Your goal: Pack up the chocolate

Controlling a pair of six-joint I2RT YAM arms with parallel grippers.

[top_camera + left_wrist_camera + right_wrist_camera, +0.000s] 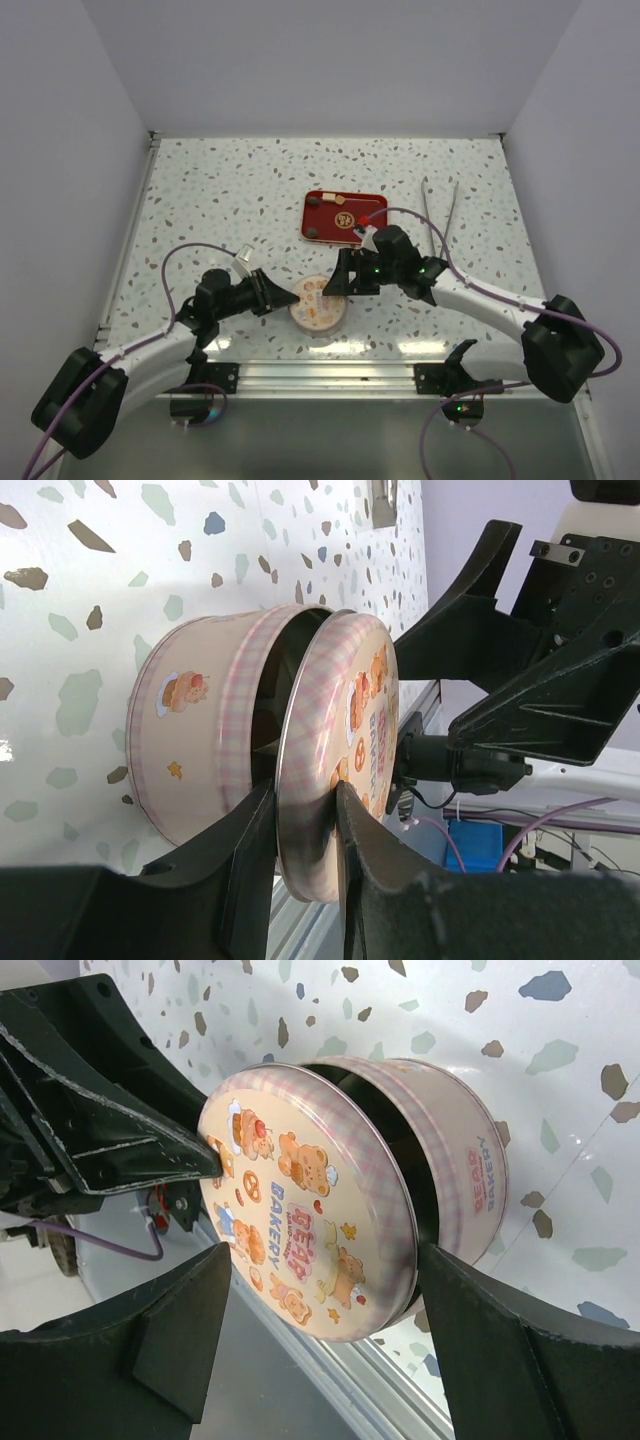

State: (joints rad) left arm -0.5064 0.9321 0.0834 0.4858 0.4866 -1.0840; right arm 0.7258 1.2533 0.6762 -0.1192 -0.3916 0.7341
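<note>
A round pink bakery tin (318, 306) sits near the table's front edge. Its lid (345, 740) is tilted up off the tin body (190, 745), leaving a dark gap; the inside is hidden. My left gripper (305, 798) is shut on the lid's rim, one finger under it and one on its printed top. My right gripper (322, 1260) is open, its fingers standing either side of the lid (300, 1225) and tin body (465, 1150). Small chocolate pieces (314, 202) lie in the red tray (375, 206) behind the tin.
A pair of thin metal tongs (441, 208) lies at the right rear of the speckled table. The metal rail of the table's front edge (330, 375) runs just in front of the tin. White walls close in the left, back and right sides.
</note>
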